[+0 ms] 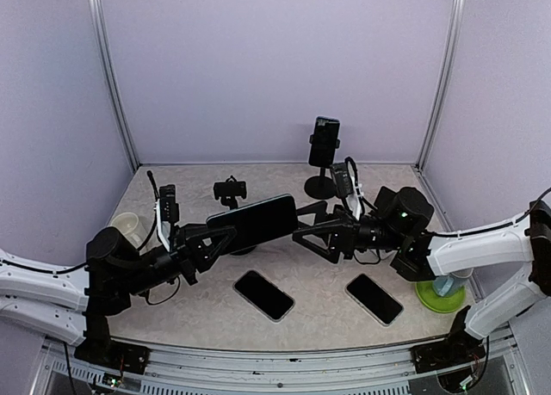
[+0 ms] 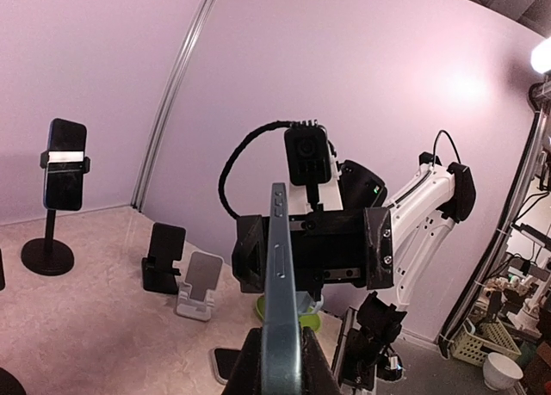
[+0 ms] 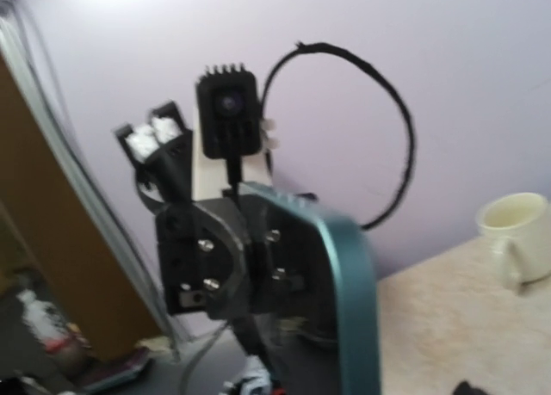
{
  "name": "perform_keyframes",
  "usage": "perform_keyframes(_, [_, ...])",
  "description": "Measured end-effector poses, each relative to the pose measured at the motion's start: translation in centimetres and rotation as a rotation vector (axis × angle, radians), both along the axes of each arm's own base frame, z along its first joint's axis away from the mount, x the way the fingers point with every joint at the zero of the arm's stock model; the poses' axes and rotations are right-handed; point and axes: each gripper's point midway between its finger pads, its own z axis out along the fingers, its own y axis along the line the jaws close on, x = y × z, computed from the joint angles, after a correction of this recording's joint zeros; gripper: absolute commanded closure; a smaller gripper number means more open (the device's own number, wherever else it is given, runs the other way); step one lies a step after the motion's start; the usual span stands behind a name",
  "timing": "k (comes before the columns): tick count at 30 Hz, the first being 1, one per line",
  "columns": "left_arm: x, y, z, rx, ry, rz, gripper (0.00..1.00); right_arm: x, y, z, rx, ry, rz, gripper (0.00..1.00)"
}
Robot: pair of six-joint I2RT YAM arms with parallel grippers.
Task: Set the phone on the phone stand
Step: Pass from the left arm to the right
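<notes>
A dark teal phone [image 1: 256,222] is held in the air over the table's middle, tilted up to the right. My left gripper [image 1: 225,234] is shut on its lower left end; in the left wrist view the phone [image 2: 280,274] stands edge-on between my fingers [image 2: 244,367]. My right gripper [image 1: 312,229] is open, its jaws spread wide at the phone's right end, not clamped. The phone's teal edge shows in the right wrist view [image 3: 353,300]. A small empty black phone stand [image 1: 230,191] is behind it. In the left wrist view a black stand [image 2: 162,256] and a white stand [image 2: 200,283] are empty.
A tall black stand [image 1: 322,182] at the back holds another phone [image 1: 324,142]. Two dark phones [image 1: 264,294] [image 1: 374,299] lie flat at the front. A cream cup [image 1: 127,225] stands at the left. A green dish [image 1: 441,295] sits at the right.
</notes>
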Motion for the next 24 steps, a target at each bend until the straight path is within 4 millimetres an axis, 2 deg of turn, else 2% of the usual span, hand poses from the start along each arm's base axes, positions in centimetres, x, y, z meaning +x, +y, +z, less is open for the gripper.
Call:
perform_keyframes(9, [0.9,-0.9,0.2,-0.046,-0.052,0.057,1.00,-0.4,0.2,0.9,0.101,0.072,0.078,0.21])
perform_keyframes(24, [1.2,-3.6,-0.1,-0.113,-0.099,0.112,1.00,0.1,-0.1,2.2,0.154,0.081,0.052,0.25])
